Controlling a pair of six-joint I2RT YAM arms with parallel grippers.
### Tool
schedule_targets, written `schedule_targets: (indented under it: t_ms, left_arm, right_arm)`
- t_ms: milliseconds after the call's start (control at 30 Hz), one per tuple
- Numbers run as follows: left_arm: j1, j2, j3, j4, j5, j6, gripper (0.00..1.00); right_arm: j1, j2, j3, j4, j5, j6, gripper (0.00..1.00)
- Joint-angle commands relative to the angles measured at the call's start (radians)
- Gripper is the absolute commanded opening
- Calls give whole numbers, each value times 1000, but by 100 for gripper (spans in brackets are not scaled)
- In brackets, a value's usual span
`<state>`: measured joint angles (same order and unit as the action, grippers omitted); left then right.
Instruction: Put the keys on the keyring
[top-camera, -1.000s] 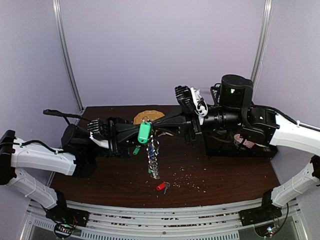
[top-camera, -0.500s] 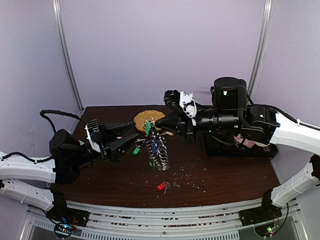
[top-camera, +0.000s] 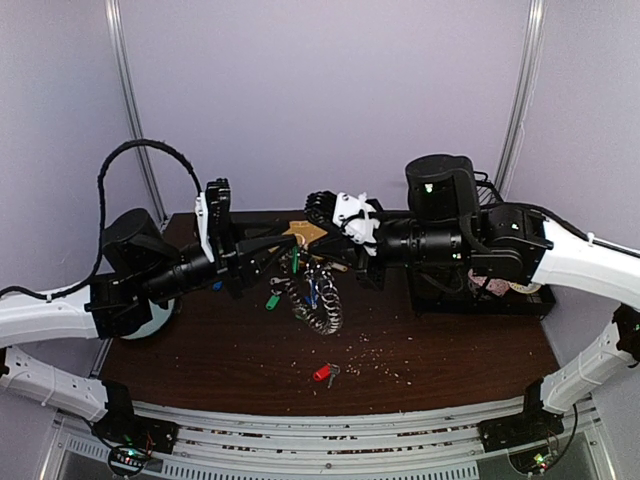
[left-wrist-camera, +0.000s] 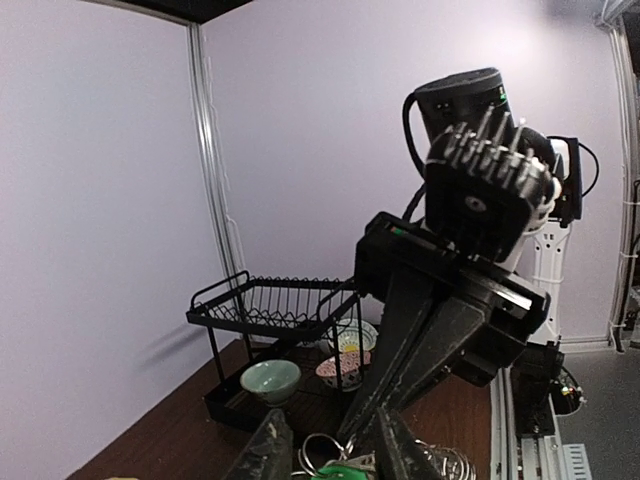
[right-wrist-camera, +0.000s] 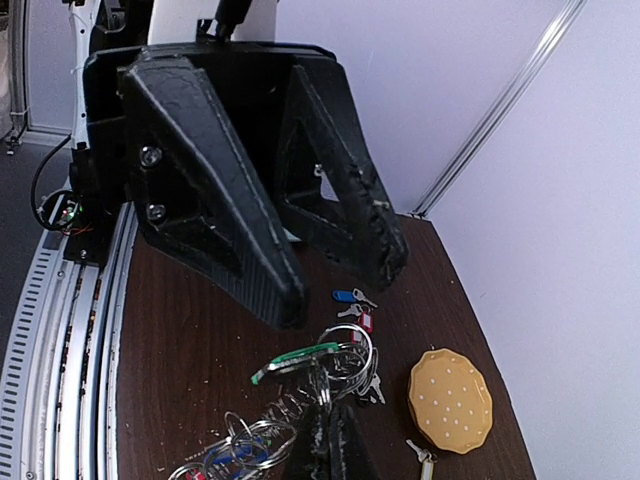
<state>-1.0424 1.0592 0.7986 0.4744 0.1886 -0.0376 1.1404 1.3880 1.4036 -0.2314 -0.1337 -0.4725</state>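
Observation:
My right gripper (top-camera: 305, 250) is shut on the keyring (top-camera: 318, 305), a wire ring fringed with small keys that hangs down from its tips (right-wrist-camera: 335, 445). A green-tagged key (right-wrist-camera: 300, 360) sits at the ring's top, just in front of those tips. My left gripper (top-camera: 283, 252) faces it from the left, open, its fingers (right-wrist-camera: 215, 190) spread above the green tag without touching it. In the left wrist view the green tag (left-wrist-camera: 338, 470) shows low between the fingers (left-wrist-camera: 268, 450). Loose keys lie on the table: a red one (top-camera: 321, 373), a green one (top-camera: 272, 300), a blue one (right-wrist-camera: 345, 296).
A yellow-orange round cookie-like disc (right-wrist-camera: 450, 400) lies at the back of the table, a yellow-tagged key (right-wrist-camera: 420, 455) beside it. A black dish rack (left-wrist-camera: 270, 310) with a green bowl (left-wrist-camera: 270, 380) and patterned dishes stands at the right. Crumbs dot the dark wood tabletop (top-camera: 430, 350).
The left gripper held the green tag a second ago; it has opened, let go and its arm has risen. The right gripper carried the keyring leftwards.

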Motion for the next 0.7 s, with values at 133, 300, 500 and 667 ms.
schedule_targets:
  t_ms: [133,300,500,667]
  left_arm:
    - [-5,13,73,-206,-13,-71,42]
    - [-116,-45,-46,-105,-233,112,58]
    - [-156,-3,-39,-37,-451,198,51]
    - [-156,-19,-50,-28,-512,199,43]
  right_arm:
    - [11,6,67,31,66,0,0]
    - [11,42,111,33,103,93,0]
    - [12,44,106,55,89,145,0]
    - [12,39,101,58,81,141,0]
